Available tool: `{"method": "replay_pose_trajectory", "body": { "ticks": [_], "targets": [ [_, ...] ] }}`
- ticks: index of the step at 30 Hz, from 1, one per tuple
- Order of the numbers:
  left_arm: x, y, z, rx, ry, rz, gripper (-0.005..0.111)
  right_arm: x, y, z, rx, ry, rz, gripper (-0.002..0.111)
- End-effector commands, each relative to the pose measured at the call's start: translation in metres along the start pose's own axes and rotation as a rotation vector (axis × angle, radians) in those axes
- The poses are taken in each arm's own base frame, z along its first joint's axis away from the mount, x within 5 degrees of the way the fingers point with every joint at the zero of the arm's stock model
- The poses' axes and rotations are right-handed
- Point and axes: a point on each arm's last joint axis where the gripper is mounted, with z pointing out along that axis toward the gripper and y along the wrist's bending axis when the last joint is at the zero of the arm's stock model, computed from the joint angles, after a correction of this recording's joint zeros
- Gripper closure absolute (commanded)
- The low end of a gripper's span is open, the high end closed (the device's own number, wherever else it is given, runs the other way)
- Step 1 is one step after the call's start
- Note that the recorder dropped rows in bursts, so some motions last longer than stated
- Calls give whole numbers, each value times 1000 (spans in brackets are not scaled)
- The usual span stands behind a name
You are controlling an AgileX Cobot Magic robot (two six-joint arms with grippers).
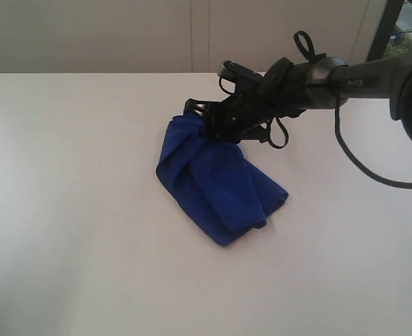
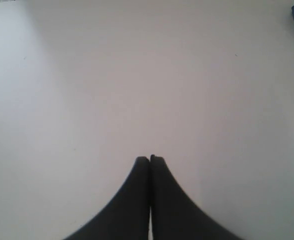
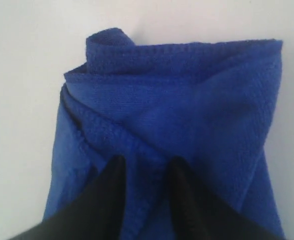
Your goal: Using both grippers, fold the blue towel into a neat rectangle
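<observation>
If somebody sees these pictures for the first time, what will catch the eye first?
The blue towel, a crumpled, uneven bundle near the middle of the white table, stands out first. The right gripper is at its far end, fingers apart over the folds. The left gripper is shut above bare table, with only a towel corner in its view.

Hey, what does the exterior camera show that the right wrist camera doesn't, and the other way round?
Only the exterior view: the blue towel's whole folded outline, the long arm lettered PIPER and its black cable. Only the right wrist view: the towel's stitched hem and overlapping layers up close, with the right gripper's two fingers parted over them. Both: the towel, the white table, that gripper.
</observation>
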Motion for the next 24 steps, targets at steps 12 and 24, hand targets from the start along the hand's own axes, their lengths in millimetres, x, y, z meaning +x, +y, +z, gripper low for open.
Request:
{"method": "replay_pose_trajectory", "body": {
  "ticks": [12,24],
  "targets": [
    [1,0,0,3,1,-10,107,-9,13,-19,-17,-15,-55,108],
    [1,0,0,3,1,-10,107,-3,22,-45,3,135,-220,108]
  ]
}}
